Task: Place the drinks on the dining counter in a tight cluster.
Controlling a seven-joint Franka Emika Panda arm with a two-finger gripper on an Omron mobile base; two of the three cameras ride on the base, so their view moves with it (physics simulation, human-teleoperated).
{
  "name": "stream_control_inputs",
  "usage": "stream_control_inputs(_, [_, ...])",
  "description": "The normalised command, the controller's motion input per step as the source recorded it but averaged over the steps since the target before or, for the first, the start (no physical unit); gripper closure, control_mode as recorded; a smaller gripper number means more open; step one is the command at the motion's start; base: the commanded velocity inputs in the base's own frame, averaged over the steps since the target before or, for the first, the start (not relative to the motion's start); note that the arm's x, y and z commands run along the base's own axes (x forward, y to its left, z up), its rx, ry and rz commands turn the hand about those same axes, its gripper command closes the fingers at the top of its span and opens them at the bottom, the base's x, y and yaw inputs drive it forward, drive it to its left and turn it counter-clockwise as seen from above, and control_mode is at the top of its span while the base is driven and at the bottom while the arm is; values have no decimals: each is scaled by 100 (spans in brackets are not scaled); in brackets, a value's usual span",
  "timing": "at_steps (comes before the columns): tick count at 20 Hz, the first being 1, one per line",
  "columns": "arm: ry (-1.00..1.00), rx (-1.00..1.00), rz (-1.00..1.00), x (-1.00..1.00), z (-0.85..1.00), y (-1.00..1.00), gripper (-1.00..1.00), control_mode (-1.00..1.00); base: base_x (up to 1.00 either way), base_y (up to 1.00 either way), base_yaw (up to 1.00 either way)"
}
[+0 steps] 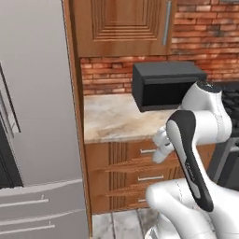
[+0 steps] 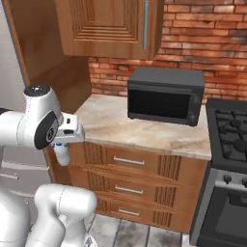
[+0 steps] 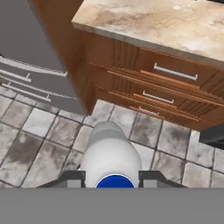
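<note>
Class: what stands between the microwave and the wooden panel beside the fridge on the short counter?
Bare marble counter, seen in both base views, between microwave and panel.

We see open counter [image 2: 116,126] left of the microwave [image 2: 165,95] — drawers [image 3: 162,89] and fridge [image 1: 32,116] hem the floor [image 3: 39,131].

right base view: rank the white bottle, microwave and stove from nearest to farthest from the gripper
1. white bottle: held in the gripper, hanging below it at the left.
2. microwave: on the marble counter, middle of the view.
3. stove: far right edge, past the microwave.
</note>
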Motion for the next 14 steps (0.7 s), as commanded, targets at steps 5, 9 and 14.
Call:
stream_control_inputs(5, [0,0,0,0,0,0,100,100,2,72,65])
stream_control_inputs(9, [0,0,0,0,0,0,100,100,8,57,88])
stream_control_inputs(14, [0,0,0,0,0,0,100,100,0,34,97])
